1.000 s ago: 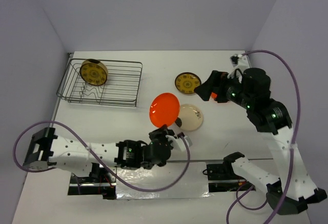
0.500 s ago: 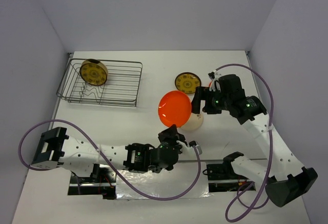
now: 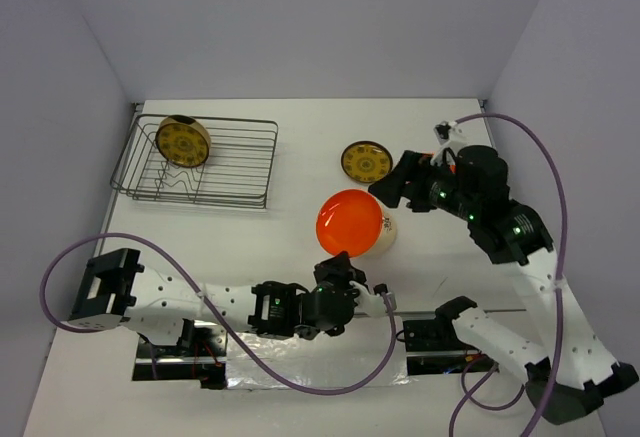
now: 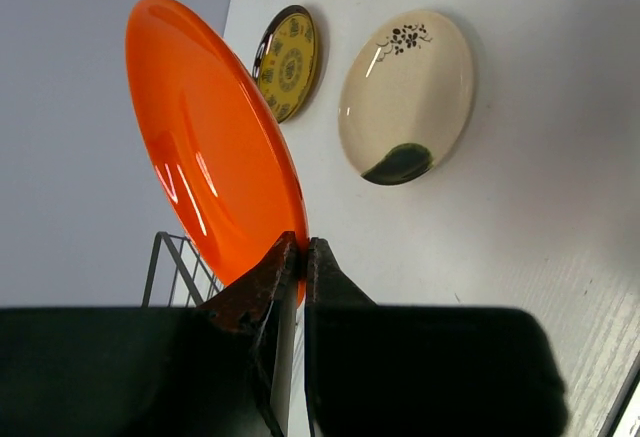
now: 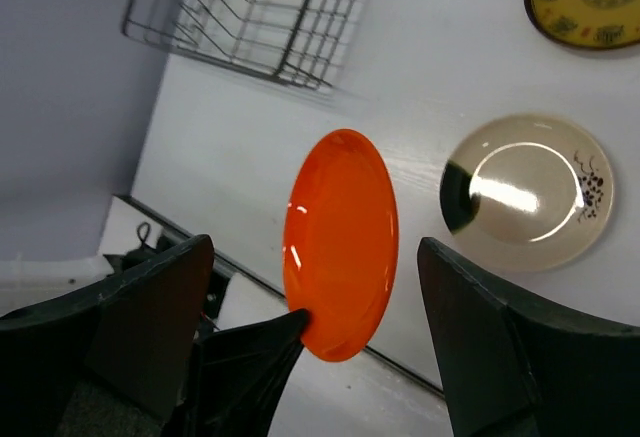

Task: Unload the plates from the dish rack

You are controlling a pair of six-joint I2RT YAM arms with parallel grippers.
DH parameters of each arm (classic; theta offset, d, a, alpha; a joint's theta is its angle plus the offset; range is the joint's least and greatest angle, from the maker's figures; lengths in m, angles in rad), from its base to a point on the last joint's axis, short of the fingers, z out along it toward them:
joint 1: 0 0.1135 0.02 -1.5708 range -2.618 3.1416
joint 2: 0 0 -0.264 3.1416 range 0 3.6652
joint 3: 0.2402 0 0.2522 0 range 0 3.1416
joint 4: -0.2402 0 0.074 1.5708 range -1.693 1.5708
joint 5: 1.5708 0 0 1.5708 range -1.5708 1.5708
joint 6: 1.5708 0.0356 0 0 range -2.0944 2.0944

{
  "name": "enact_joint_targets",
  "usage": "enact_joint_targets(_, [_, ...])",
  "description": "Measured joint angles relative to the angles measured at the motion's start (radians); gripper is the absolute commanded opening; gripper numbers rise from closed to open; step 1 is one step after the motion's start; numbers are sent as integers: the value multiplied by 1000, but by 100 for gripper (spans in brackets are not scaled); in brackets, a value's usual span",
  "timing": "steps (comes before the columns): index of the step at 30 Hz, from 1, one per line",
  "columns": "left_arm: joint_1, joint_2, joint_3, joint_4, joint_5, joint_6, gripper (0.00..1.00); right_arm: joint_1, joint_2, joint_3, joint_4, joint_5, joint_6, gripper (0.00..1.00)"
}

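Left gripper [image 4: 300, 247] clenches an orange plate [image 3: 350, 222] by its rim, tilted over the beige plate [image 4: 405, 97] mid-table. Right gripper [image 3: 388, 185] hangs released, toward the right edge. Rack [image 3: 250, 162], far-left corner, holds one yellow plate [image 3: 182, 141]; second yellow plate [image 3: 366, 161] lies flat.

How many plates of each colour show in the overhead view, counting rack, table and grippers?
Yellow-gold round plates with dark rings: 2, one standing in the dark wire dish rack, the other on the white table
Plain orange-red round plates: 2, one held by the left gripper, the other on the table under the right gripper
Glossy beige round plates: 2, one partly hidden behind the held orange one, the other behind the yellow plate in the rack
Total: 6
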Motion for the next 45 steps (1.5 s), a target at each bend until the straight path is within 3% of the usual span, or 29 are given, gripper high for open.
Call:
enact_joint_targets(3, [-2,10,4,-5,4,2,0,40,96,8,-21,4,-37,82])
enact_joint_targets(4, [-3,13,8,-6,5,3,0,49,125,3,-27,7,-46,74])
enact_joint_targets(6, [-3,19,15,-2,6,5,0,63,171,-30,-40,18,-65,71])
enact_joint_targets(12, [-3,28,24,11,4,9,0,69,184,-71,-97,66,-85,58])
enact_joint_targets(14, [-3,28,24,19,0,10,0,69,180,-72,-97,69,-93,40])
enact_joint_targets(15, [-3,28,24,23,-2,11,0,69,176,-73,-93,67,-96,18])
enact_joint_targets(16, [-3,28,24,27,-5,13,9,69,170,-79,-81,58,-97,0])
enact_joint_targets(18, [-3,28,24,31,-5,11,19,69,152,-97,-48,35,-82,0])
enact_joint_targets(19, [-5,28,24,32,-10,15,31,68,142,-106,-34,27,-85,0])
enact_joint_targets(24, [-8,28,24,60,-29,30,54,69,122,-133,4,-19,-63,0])
enact_joint_targets(27, [-7,27,19,84,-56,32,99,60,115,-142,22,-10,-34,0])
enact_joint_targets(31, [0,-2,-2,92,-113,-34,99,-28,84,-163,52,42,6,0])
enact_joint_targets(34, [40,-64,19,-12,-134,-205,100,-254,53,-238,146,35,47,0])
enact_joint_targets(38, [240,-148,163,-280,-98,-600,100,-539,56,-424,348,62,119,0])
enact_joint_targets(42, [489,-235,225,-460,2,-871,99,-642,127,-521,476,109,176,0])
enact_joint_targets(45, [525,-316,190,-542,80,-964,99,-694,212,-536,608,108,214,0])
